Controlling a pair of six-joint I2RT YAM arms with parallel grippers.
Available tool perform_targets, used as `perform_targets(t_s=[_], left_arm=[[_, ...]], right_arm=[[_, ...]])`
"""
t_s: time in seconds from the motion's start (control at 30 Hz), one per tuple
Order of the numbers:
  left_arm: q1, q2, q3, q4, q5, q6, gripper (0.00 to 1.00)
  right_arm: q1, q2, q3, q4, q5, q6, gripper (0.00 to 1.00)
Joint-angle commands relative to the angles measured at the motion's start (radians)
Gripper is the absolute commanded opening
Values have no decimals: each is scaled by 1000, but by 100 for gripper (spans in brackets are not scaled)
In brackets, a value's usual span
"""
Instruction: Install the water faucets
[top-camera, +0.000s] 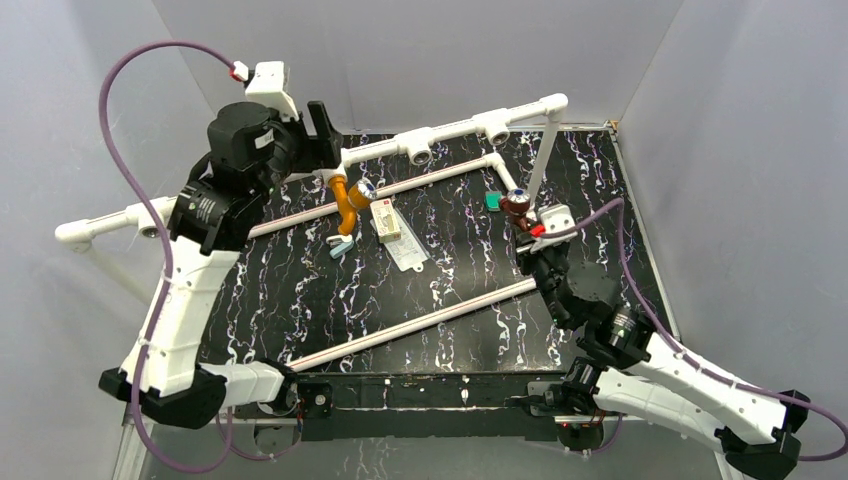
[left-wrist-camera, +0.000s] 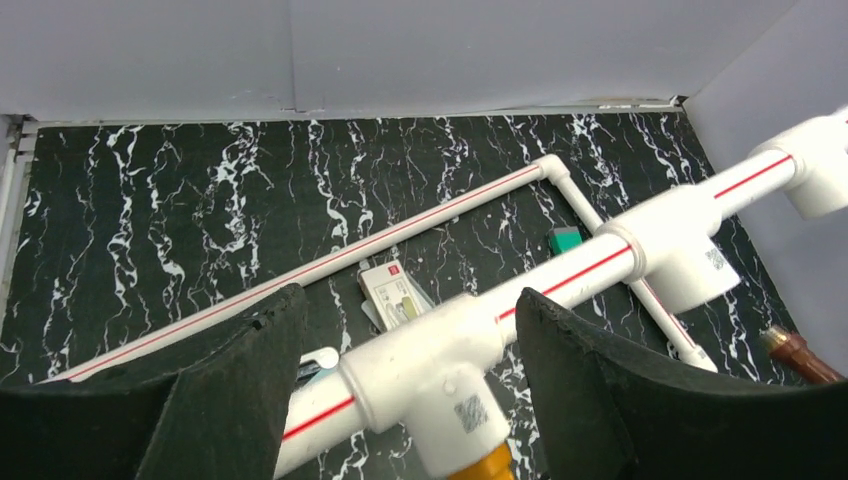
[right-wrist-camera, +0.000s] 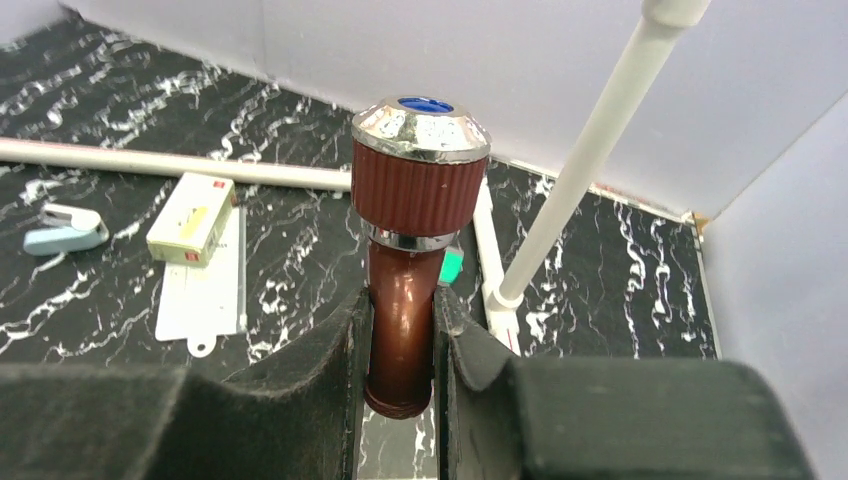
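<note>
The orange-yellow faucet (top-camera: 345, 205) with its silvery knob (top-camera: 362, 190) hangs from a white tee socket (left-wrist-camera: 440, 370) on the raised white pipe; only its orange neck (left-wrist-camera: 492, 464) shows in the left wrist view. My left gripper (top-camera: 330, 150) (left-wrist-camera: 410, 300) is open, its jaws straddling that tee with gaps on both sides. My right gripper (top-camera: 524, 232) (right-wrist-camera: 402, 300) is shut on the dark reddish-brown faucet (top-camera: 516, 205) (right-wrist-camera: 405, 290) and holds it upright above the table, chrome-capped knob (right-wrist-camera: 420, 130) on top. This faucet also shows at the right edge of the left wrist view (left-wrist-camera: 795, 355).
The raised pipe (top-camera: 470, 128) carries three more empty tee sockets (top-camera: 420, 150). Thin white pipes (top-camera: 420, 320) lie on the black marbled table. A small box (top-camera: 387, 222), a white card (top-camera: 408, 252), a pale blue clip (top-camera: 340, 248) and a green flat piece (top-camera: 493, 201) lie mid-table. Grey walls surround.
</note>
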Motion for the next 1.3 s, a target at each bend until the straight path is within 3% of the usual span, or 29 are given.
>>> perform_targets(t_s=[0.0,0.33,0.73,0.87,1.27], left_arm=[[3,12,4,137,-16,-11,74],[4,105,-47,232,-95,40,74],[4,149,-149,291,-208,100,74],[4,140,-208,311,-254,125,75],[6,197,-238,315,-364,137,76]], right_arm=[[-12,-72,-77,332,-80,-144,1],[-66,-47,-170,583,-138,-251,1],[-416,6,-163,543,-527,44,1],[-430,-5,-164,545,-619,77,1],[-432,6,-149,582,-636,100,1]])
